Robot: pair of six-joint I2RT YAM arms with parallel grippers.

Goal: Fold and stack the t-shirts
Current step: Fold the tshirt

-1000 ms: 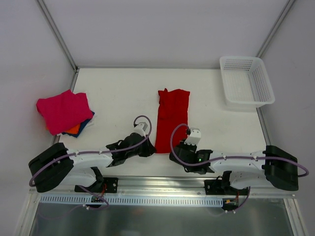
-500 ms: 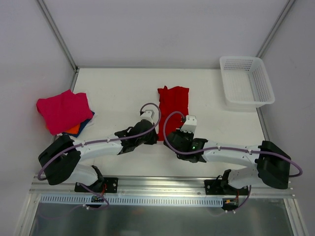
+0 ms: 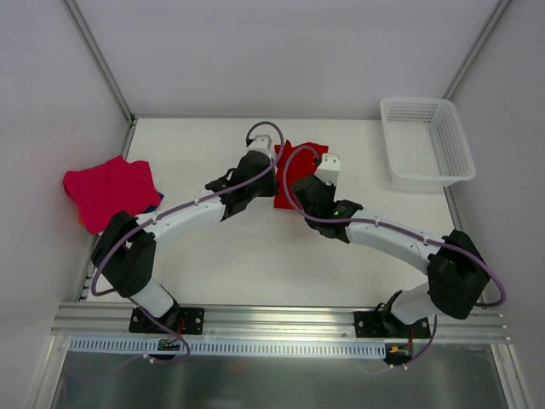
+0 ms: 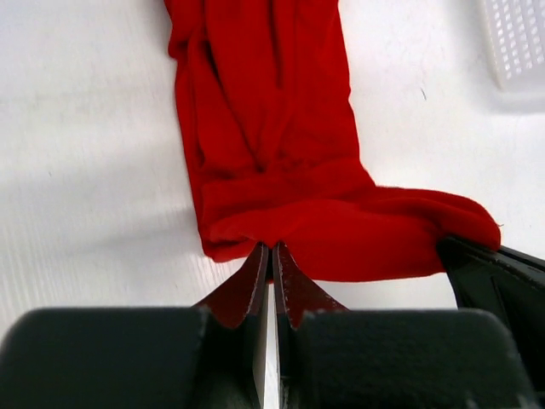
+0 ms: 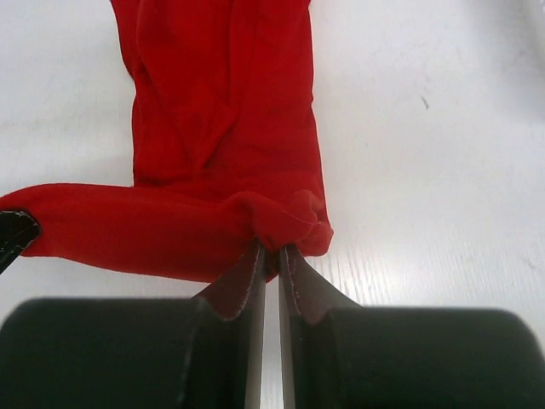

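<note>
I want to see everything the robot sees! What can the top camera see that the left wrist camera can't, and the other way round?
Only the top view shows the pink t-shirt lying far to the left. Only the left wrist view shows, up close, the left gripper pinching the folded edge of the red t-shirt. Both show the red t-shirt and at least part of the white basket.

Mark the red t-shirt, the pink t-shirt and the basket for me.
red t-shirt [image 4: 264, 111]: left wrist view, middle of the flat layer beyond the fold.
pink t-shirt [image 3: 111, 192]: top external view, centre of its upper face.
basket [image 3: 430, 181]: top external view, near wall.
</note>
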